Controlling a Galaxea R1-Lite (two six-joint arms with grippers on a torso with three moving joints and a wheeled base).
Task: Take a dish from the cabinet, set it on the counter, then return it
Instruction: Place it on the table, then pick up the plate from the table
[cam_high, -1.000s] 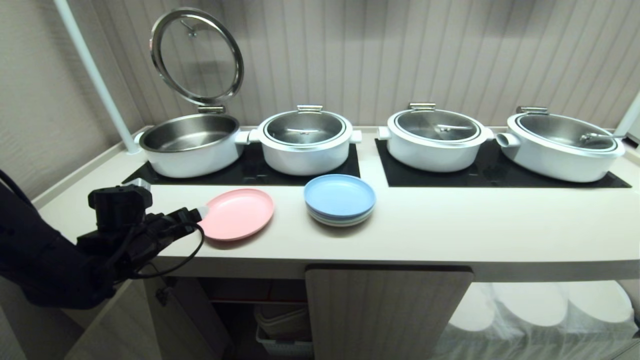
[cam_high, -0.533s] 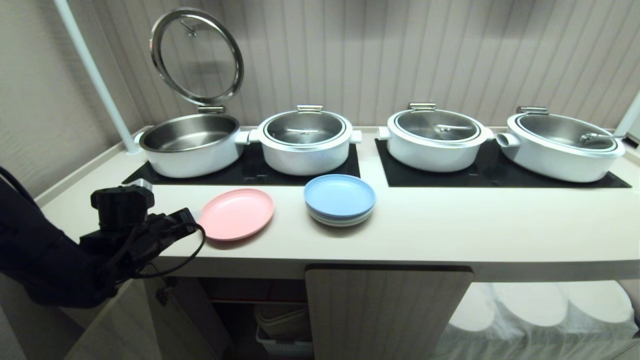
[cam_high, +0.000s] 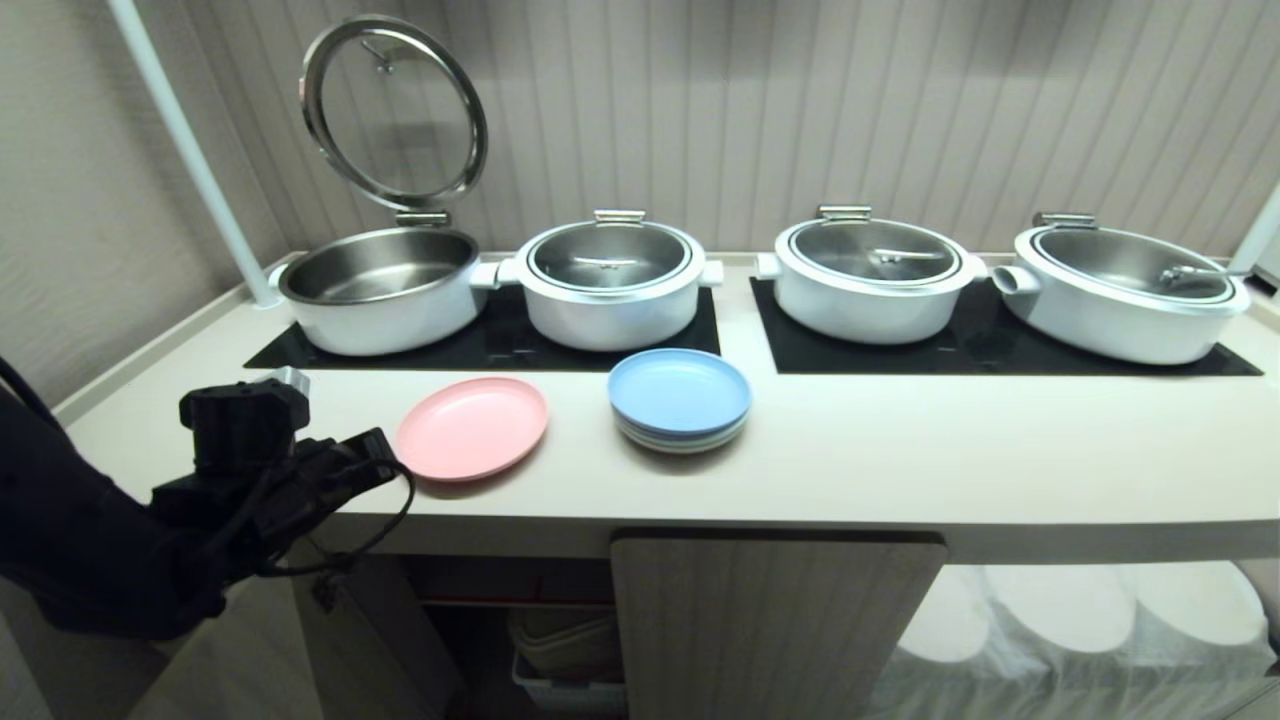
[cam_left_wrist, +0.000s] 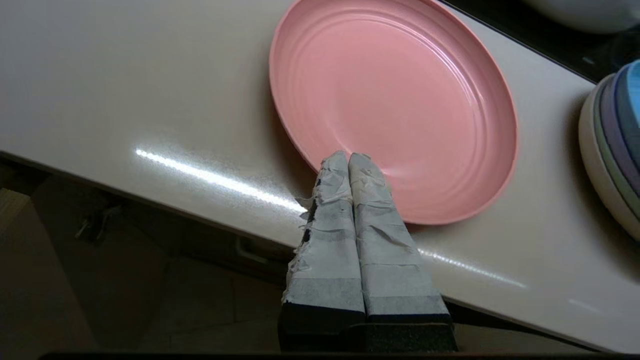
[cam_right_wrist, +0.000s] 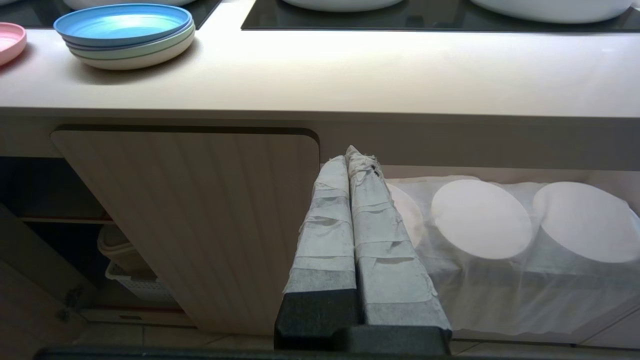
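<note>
The pink dish (cam_high: 472, 427) lay flat near the counter's (cam_high: 900, 450) front edge, set down as the task asks, while the left gripper (cam_left_wrist: 349, 159), fingers pressed together and empty, hovered beside its rim.

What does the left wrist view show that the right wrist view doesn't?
Only the left wrist view shows most of the pink plate and the left gripper, shut and empty, just short of its near rim. Only the right wrist view shows the shut right gripper, the closed cabinet door, the open compartment beside it and the white-draped plates. Both show the counter and the blue-topped plate stack.
</note>
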